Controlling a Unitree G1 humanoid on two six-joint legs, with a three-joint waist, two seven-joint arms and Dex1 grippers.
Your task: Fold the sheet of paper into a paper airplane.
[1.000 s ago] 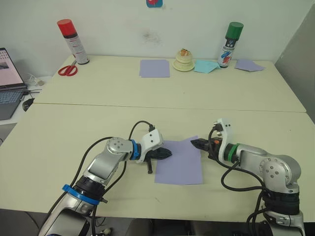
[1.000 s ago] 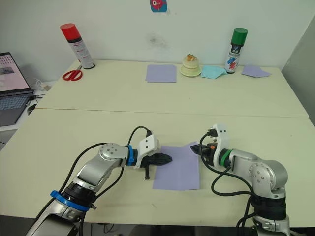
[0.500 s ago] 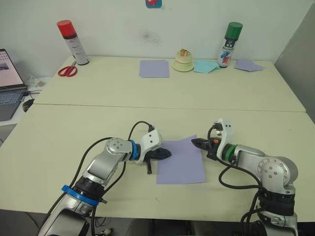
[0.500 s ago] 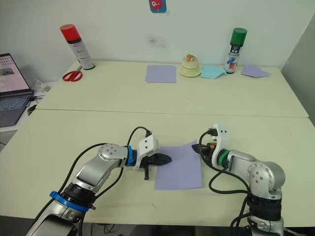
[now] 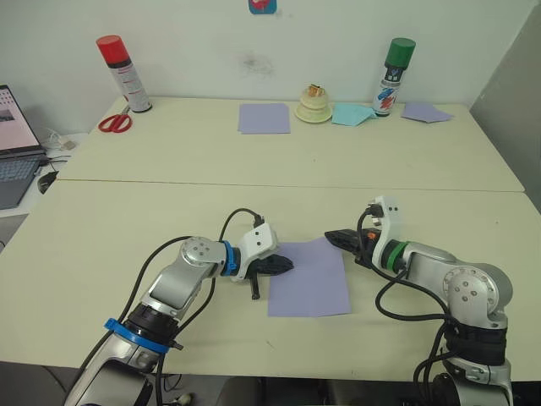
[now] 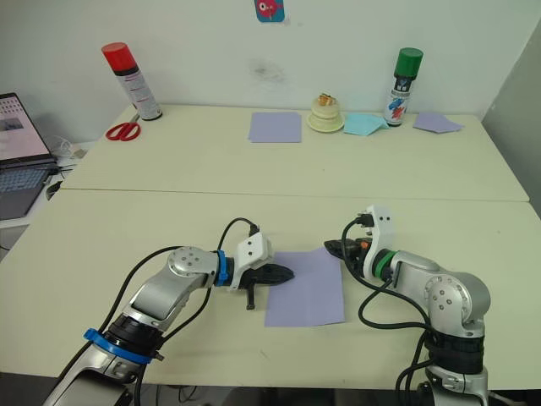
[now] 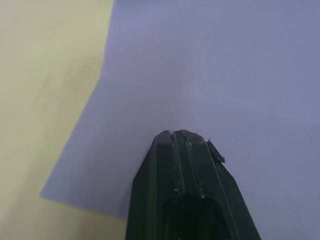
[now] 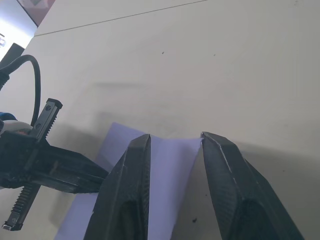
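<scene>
A white wall backs two pale cream tables (image 5: 127, 220) pushed together, a seam running between them. In the left eye view, the far table carries a red-capped spray can (image 5: 124, 73) with red-handled scissors (image 5: 115, 122) beside it, a spare lavender sheet (image 5: 264, 117), a small cream-coloured round object (image 5: 314, 106), a pale blue paper piece (image 5: 352, 114), a green-capped spray can (image 5: 392, 78) whose label is too small to read, and another lavender scrap (image 5: 425, 112) near the right end. An open laptop (image 5: 15, 144) sits at the far left edge. On the near table the thin lavender rectangular sheet of paper (image 5: 309, 277) lies flat between the two arms. The left gripper (image 5: 286, 266) rests at the sheet's left edge, and the right gripper (image 5: 331, 236) sits at its far right corner. Nothing stands between the grippers and the sheet.

In the right eye view, a small red and blue sticker (image 6: 268, 8) is stuck high on the wall; any writing on it cannot be read.

In the left wrist view, the left gripper's black fingers (image 7: 187, 165) are pressed together, their tips lying over the lavender paper close to its corner, with bare table beside it.

In the right wrist view, the right gripper's two fingers (image 8: 135, 170) stand apart, straddling the sheet's corner, with the left gripper's dark fingers visible beyond on the paper's opposite edge.
</scene>
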